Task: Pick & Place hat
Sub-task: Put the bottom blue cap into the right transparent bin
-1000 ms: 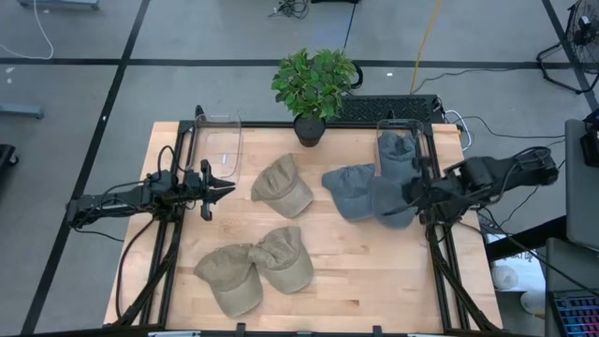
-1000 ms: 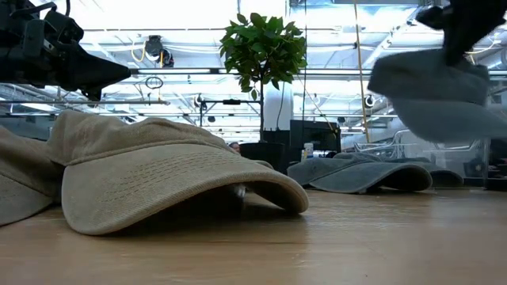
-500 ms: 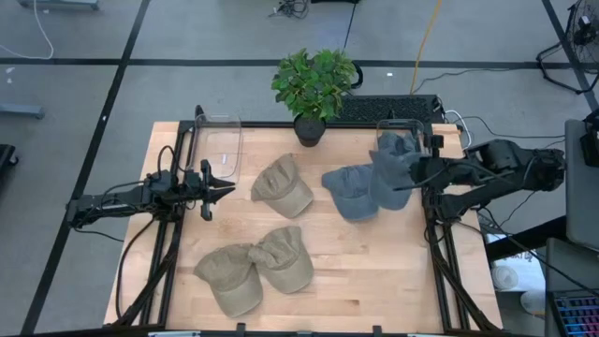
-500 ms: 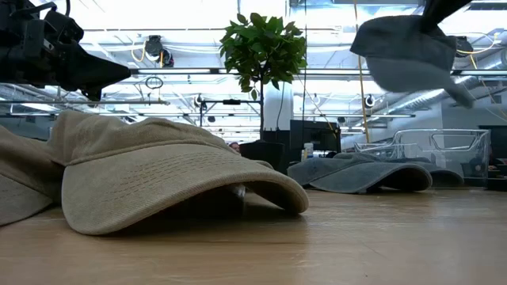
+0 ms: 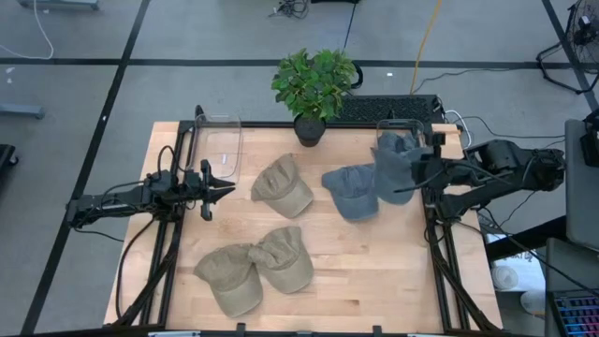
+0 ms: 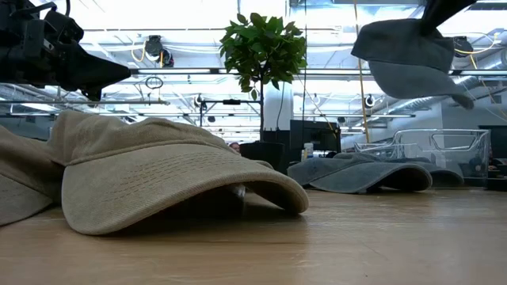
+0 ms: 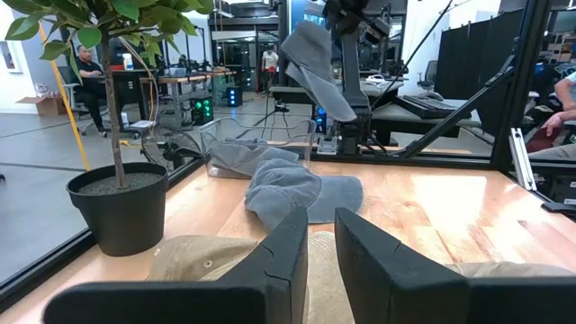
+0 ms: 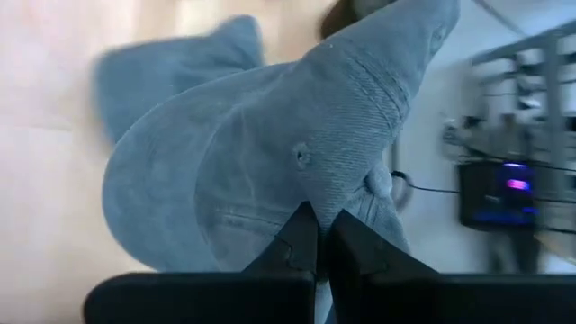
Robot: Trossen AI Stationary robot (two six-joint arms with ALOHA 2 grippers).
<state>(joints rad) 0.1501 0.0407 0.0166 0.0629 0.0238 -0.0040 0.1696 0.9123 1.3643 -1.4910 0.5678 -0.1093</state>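
Note:
A grey-blue hat (image 5: 389,171) hangs in the air over the table's far right, with my right gripper (image 8: 317,236) shut on it. It shows high up in the low view (image 6: 408,55). A second grey hat (image 5: 344,194) lies brim-down on the wood beside it. Just beyond stands a clear bin (image 5: 404,123) with grey cloth inside. Three tan hats (image 5: 283,185) (image 5: 286,258) (image 5: 229,279) rest on the table. My left gripper (image 5: 223,189) waits level at the left side, open with nothing between its fingers (image 7: 286,247). My right gripper pinches a fold of the hat's crown (image 8: 310,202), a little off the top button, between its two fingers (image 8: 355,243). The fingers slant down from the table's right side. The hat hangs below them, tilted, lifted clear of the table.
A potted plant (image 5: 314,86) stands at the far edge in the middle. A second clear bin (image 5: 223,145) sits at the far left. Bare wood lies along the near right of the table (image 5: 393,281).
My right gripper has risen and gone toward the table's far edge and the right bin, tipping further down, with the grey hat still in its hold. The hat now hangs higher, clear of the table. It is still moving.

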